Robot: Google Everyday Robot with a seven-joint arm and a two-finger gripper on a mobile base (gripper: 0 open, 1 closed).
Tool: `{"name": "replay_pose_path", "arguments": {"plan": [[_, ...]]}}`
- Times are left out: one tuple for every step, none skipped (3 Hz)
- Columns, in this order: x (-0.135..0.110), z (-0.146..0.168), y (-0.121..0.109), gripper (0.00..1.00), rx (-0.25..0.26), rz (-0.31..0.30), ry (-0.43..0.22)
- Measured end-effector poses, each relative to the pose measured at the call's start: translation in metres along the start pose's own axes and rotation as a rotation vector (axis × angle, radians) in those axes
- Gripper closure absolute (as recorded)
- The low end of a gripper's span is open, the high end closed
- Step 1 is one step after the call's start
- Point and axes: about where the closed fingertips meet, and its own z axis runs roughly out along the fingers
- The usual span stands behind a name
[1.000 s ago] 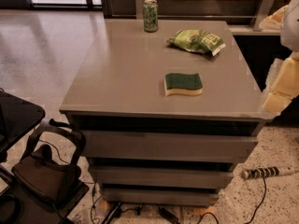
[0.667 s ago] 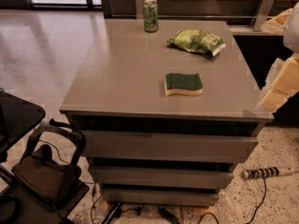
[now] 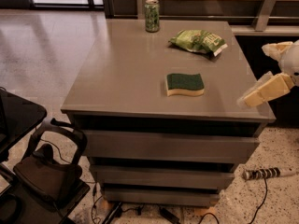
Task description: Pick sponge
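Observation:
The sponge (image 3: 185, 84), with a dark green top and a pale yellow base, lies flat on the grey cabinet top (image 3: 121, 78), right of its centre. My gripper (image 3: 256, 74) hangs at the right edge of the view, beside the cabinet's right front corner and well to the right of the sponge. Its two pale fingers are spread apart with nothing between them: one finger (image 3: 275, 49) is higher up, the other finger (image 3: 267, 90) reaches over the cabinet edge.
A light green snack bag (image 3: 198, 41) lies behind the sponge. A green can (image 3: 152, 15) stands at the back edge. A wooden wall panel runs behind. A black chair (image 3: 46, 171) stands at the lower left, and cables and a striped object (image 3: 266, 173) lie on the floor.
My gripper has moved a little to the left, so its lower finger now reaches over the cabinet's right edge. The sponge, bag and can have not moved.

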Motion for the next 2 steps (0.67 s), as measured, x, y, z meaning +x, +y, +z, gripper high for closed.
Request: {"name": "replay_pose_path", "arguments": {"plan": [[0.001, 0.034, -0.017, 0.0, 0.005, 0.1, -0.189], [-0.007, 0.062, -0.024, 0.0, -0.013, 0.143, -0.301]]}}
